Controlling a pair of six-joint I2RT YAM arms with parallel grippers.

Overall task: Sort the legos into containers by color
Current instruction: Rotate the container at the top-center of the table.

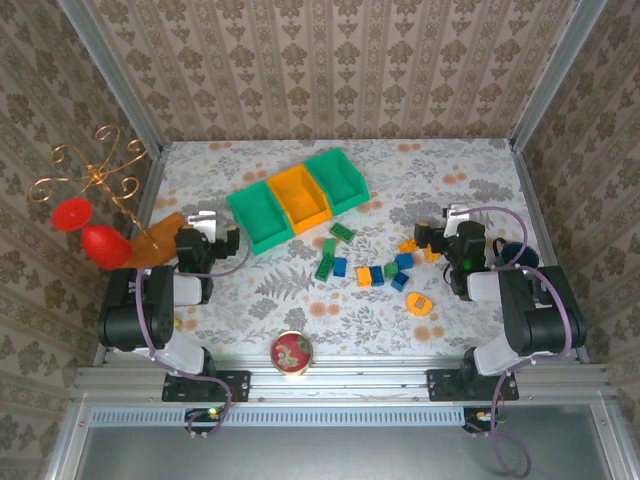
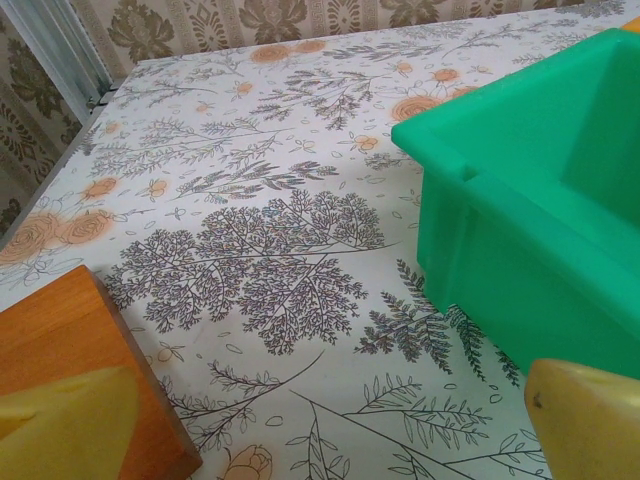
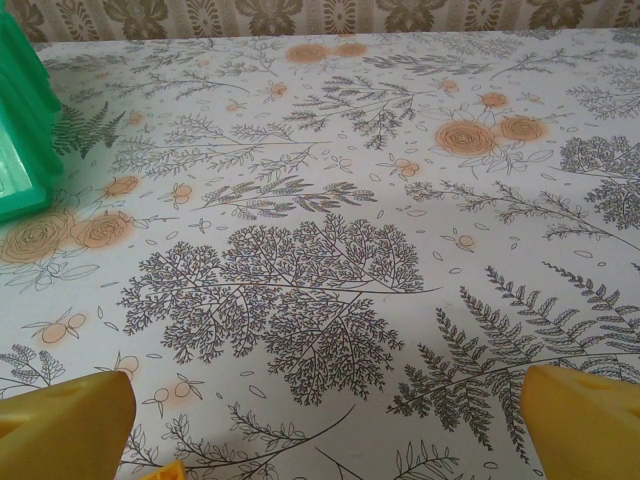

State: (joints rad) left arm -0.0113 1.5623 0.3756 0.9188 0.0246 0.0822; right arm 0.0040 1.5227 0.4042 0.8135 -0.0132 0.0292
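The legos (image 1: 377, 275) lie scattered on the table (image 1: 300, 300) between the arms, near the row of containers (image 1: 297, 200). The left fingers (image 2: 585, 420) are spread wide and empty, hemmed in by a green bin (image 2: 540, 200) and an orange sheet (image 2: 60, 350). The right fingers (image 3: 590, 420) gape empty too.

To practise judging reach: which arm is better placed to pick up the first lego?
Probably right: the right tool, open, sits beside the scattered legos; the left tool hangs by a green bin, farther off.
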